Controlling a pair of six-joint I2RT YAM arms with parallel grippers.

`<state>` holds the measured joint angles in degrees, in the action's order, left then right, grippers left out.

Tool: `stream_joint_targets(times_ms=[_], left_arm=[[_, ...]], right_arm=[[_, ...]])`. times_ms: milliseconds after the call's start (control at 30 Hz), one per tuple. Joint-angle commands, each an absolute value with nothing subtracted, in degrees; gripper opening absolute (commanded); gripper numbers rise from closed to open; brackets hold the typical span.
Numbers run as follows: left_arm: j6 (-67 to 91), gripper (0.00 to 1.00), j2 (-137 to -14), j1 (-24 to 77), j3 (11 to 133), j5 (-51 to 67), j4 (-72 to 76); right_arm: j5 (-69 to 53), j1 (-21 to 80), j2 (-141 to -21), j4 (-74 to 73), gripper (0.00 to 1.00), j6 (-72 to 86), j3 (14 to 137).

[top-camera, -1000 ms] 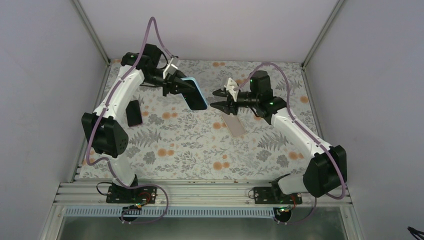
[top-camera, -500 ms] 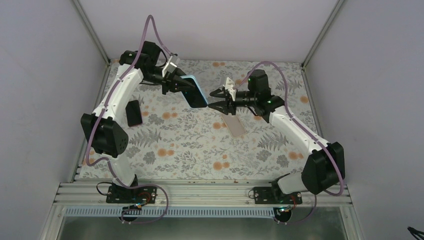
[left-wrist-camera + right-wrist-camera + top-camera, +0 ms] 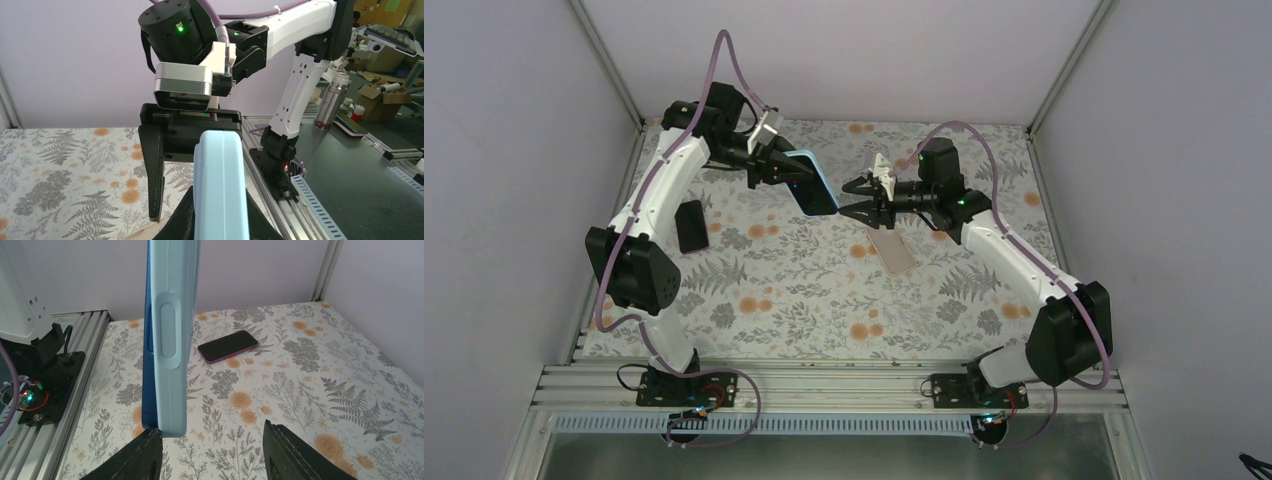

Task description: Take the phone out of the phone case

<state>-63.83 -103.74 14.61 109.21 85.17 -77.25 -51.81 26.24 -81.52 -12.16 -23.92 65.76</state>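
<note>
A light blue phone case (image 3: 808, 158) with the phone's dark face (image 3: 817, 194) in it hangs tilted above the back of the table. My left gripper (image 3: 784, 172) is shut on its upper end. Seen from the left wrist, the case (image 3: 220, 185) stands edge-on between my left gripper's (image 3: 220, 224) fingers. My right gripper (image 3: 845, 198) is open at the case's lower end. In the right wrist view the case (image 3: 172, 335) stands upright with the phone's dark blue edge (image 3: 147, 370) on its left. That lower end sits just above the left finger of my right gripper (image 3: 210, 432); the right finger stands well apart.
A beige flat phone-like slab (image 3: 892, 250) lies on the floral table below my right gripper. A black phone with a maroon rim (image 3: 691, 226) lies at the left, and shows as (image 3: 228, 346). Walls close in the table on three sides.
My right gripper has moved left up to the case's lower end. My left arm has stayed in place with the case still held.
</note>
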Motion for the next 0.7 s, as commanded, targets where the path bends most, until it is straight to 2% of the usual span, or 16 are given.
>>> stream_joint_targets(times_ms=[0, 400, 667], left_arm=[[-64.6, 0.02, -102.7, 15.1, 110.5, 103.1, -77.4], [-59.3, 0.02, -100.5, 16.5, 108.1, 103.1, -72.5], [-56.2, 0.02, -99.8, 17.3, 107.7, 103.2, -70.3]], right_arm=[[-51.9, 27.2, -82.3, -10.6, 0.52, -22.9, 68.0], [-46.7, 27.9, -85.2, -9.6, 0.51, -21.1, 71.3], [-33.0, 28.7, -86.5, -6.8, 0.48, -19.2, 72.6]])
